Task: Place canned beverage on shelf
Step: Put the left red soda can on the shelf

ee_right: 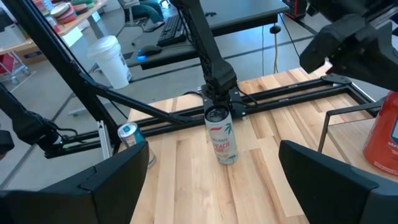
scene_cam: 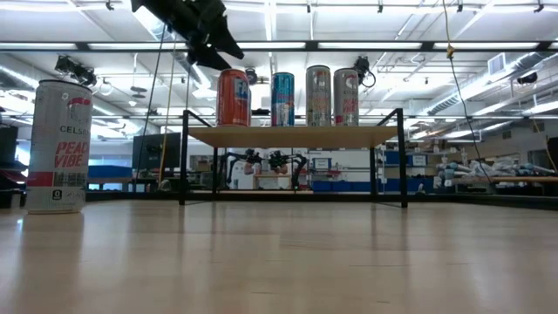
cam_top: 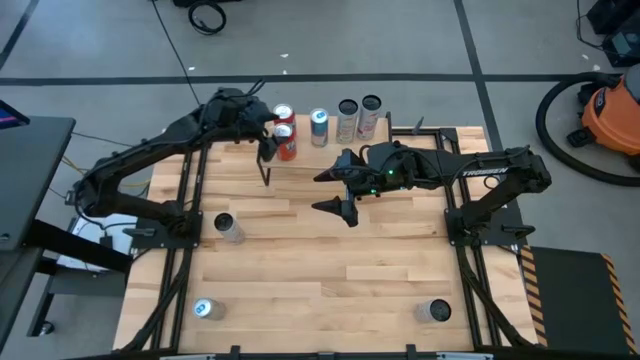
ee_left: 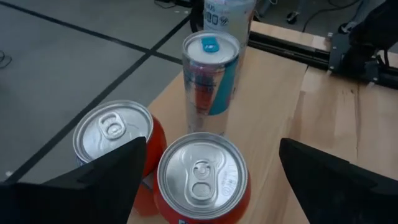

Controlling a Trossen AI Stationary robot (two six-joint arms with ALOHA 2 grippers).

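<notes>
The left gripper point(cam_top: 268, 150), fingers spread and holding nothing, hangs above 2 red cans point(ee_left: 202, 179) on the shelf point(scene_cam: 292, 136); the left wrist and high views show the pair, while the low view merges them into 1. The right gripper point(cam_top: 335, 190), likewise released, hovers mid-table. Its wrist view shows a white can point(ee_right: 222, 135) at the left arm's base.

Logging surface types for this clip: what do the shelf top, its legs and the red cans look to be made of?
Shelf top: light wood board, matte, looks like the tabletop's planks.
Legs: thin black bars, probably painted metal.
Red cans: likely aluminium, with shiny silver lids, pull tabs and glossy printed sides.
</notes>
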